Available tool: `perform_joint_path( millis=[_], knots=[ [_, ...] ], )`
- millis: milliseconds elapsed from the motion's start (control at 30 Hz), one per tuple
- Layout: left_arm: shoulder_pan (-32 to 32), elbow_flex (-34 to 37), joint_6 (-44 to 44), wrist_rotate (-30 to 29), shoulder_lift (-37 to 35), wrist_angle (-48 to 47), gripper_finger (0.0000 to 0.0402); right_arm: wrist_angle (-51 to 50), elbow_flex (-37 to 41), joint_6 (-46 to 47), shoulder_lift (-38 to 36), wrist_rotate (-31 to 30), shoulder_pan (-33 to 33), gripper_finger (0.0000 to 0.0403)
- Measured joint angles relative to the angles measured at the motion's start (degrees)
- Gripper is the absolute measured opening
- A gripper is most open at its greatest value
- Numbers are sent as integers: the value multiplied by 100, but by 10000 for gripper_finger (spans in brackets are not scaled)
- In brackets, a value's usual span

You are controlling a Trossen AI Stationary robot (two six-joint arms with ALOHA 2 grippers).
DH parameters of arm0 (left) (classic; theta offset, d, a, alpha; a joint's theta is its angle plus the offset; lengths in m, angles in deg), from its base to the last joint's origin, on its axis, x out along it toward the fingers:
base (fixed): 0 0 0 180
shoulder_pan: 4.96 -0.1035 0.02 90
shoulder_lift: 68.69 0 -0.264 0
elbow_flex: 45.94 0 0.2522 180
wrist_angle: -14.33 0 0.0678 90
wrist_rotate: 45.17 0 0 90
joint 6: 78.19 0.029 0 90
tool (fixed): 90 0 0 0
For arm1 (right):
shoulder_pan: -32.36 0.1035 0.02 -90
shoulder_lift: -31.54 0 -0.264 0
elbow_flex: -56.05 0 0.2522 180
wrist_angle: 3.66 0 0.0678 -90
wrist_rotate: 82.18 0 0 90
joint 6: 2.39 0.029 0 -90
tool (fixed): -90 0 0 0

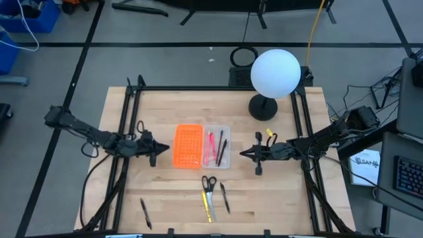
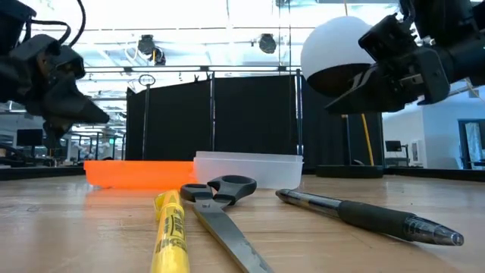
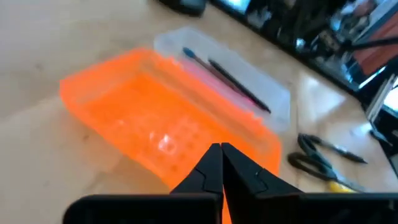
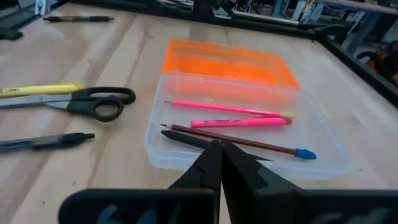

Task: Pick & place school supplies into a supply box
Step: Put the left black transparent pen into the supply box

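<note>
Nearest the front edge of the wooden counter: a black pen lying alone toward the left corner. A little farther in, near the middle: scissors with dark handles, flat on the wood, blades pointing toward the front edge; a yellow marker just beside the blades; another black pen just to the right of the scissors.

Farther back, at the counter's centre: the clear supply box, side by side with an orange perforated tray and apparently touching it along one long wall. Inside the box, seen from the right wrist: a pink pencil, a pink marker, a dark red pencil with a blue eraser and a black pen, all lying flat.

Level with the box: left tool hovering left of the orange tray, tip toward it, fingers pressed together, gripping nothing. Right tool hovering right of the box, tip toward it, likewise closed and empty.

Farthest back, near the rear right of the counter: a white globe lamp on a round black base.
</note>
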Motion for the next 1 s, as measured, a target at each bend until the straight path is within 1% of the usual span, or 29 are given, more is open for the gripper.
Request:
perform_joint_path(
  millis=[67, 133, 200, 267, 400, 467, 533, 633, 700, 833, 867, 933, 1000],
  knots=[
    [152, -301, -194, -7, 348, -130, 6, 4, 0, -186, 0, 1, 0, 1],
    [344, -712, -412, -6, 732, -544, 4, 4, 0, -355, 0, 1, 0, 1],
    [560, -1304, -620, 70, 1177, -1201, 4, 3, 0, -466, 0, 4, 0, 1],
    [815, -1981, -763, 220, 1670, -2066, 4, 2, 0, -560, 0, 18, 0, 1],
    [1369, -3280, -867, 798, 2739, -3728, 3, 2, 0, -592, 0, 21, 0, 1],
    [1706, -3802, -794, 1141, 3272, -4248, 3, -2, 0, -581, 0, 21, 0, 1],
    [2064, -4281, -509, 1454, 3779, -4646, 3, -3, 0, -526, 0, 23, 14, 1],
    [2529, -4851, 321, 1841, 4493, -5014, 4, -3, 0, -377, 0, 56, 22, 1],
    [2770, -5104, 832, 2125, 4920, -5194, 6, -1, 0, -302, 0, 179, 22, 1],
    [3041, -5428, 1387, 3341, 5832, -5414, 13, 41, 0, -245, 0, 322, 26, 1],
    [3091, -5488, 1457, 3501, 6064, -5423, 14, 66, 0, -244, 0, 322, 26, 1],
    [3219, -5624, 1539, 3554, 6469, -5418, 15, 87, 0, -242, 0, 322, 26, 1],
    [3336, -5781, 1576, 3384, 6835, -5435, 16, 81, 0, -217, 0, 324, 26, 1]
  ],
)
